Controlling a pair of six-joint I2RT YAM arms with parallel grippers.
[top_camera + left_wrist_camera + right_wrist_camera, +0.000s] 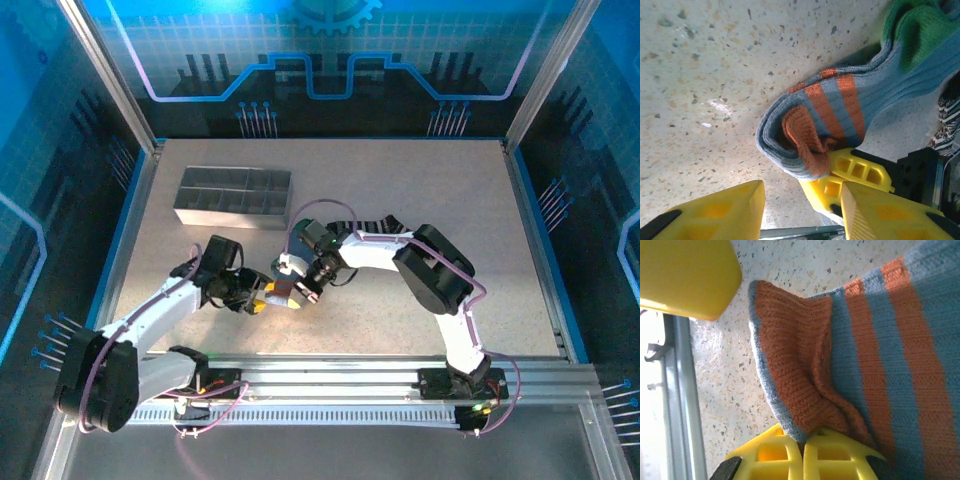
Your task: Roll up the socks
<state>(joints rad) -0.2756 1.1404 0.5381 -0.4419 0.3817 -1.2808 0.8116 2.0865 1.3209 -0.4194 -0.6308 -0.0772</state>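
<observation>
Now: cuff pinched, left jaws empty beside it

The right gripper (802, 447) is closed tight on the orange cuff (790, 360) of the blue sock (880, 95). The sock is close to the table's (400, 200) near edge, a little left of its middle. From that pinch the sock's long axis runs away from the left gripper (805, 200) towards its green end (920, 30). The left gripper's jaws stand part open and hold nothing, just short of the cuff. By my reading, that makes it the nearer free arm for starting the roll. The black sock (947, 125) lies near the blue one's far side.
</observation>
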